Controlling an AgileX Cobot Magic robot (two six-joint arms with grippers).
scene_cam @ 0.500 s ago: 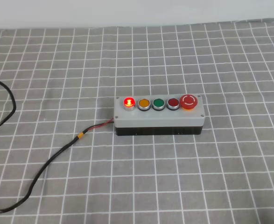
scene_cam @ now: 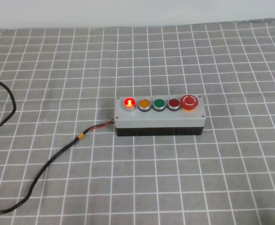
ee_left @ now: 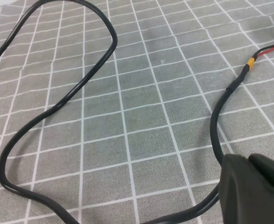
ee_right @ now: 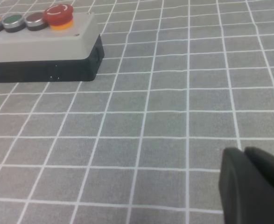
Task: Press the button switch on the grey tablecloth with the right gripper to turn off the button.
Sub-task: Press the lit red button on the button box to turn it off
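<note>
The button switch (scene_cam: 159, 117), a light-grey box on a black base, lies mid-table on the grey tablecloth (scene_cam: 198, 178). Its left end button (scene_cam: 129, 102) glows bright red. Amber, green, dark red and a big red mushroom button follow to the right. The box's right end shows in the right wrist view (ee_right: 43, 46); the lit button is out of that view. My right gripper (ee_right: 244, 151) is shut and empty, low over the cloth, well right of and nearer than the box. My left gripper (ee_left: 248, 158) is shut beside the black cable (ee_left: 216, 135). Its tip just shows at the bottom left corner of the high view.
The black cable (scene_cam: 48, 164) runs from the box's left end towards the front left, with a yellow band (scene_cam: 80, 136) and red wire near the box. A second loop of cable (scene_cam: 6, 101) lies at the left edge. A white wall (scene_cam: 128, 11) borders the far side.
</note>
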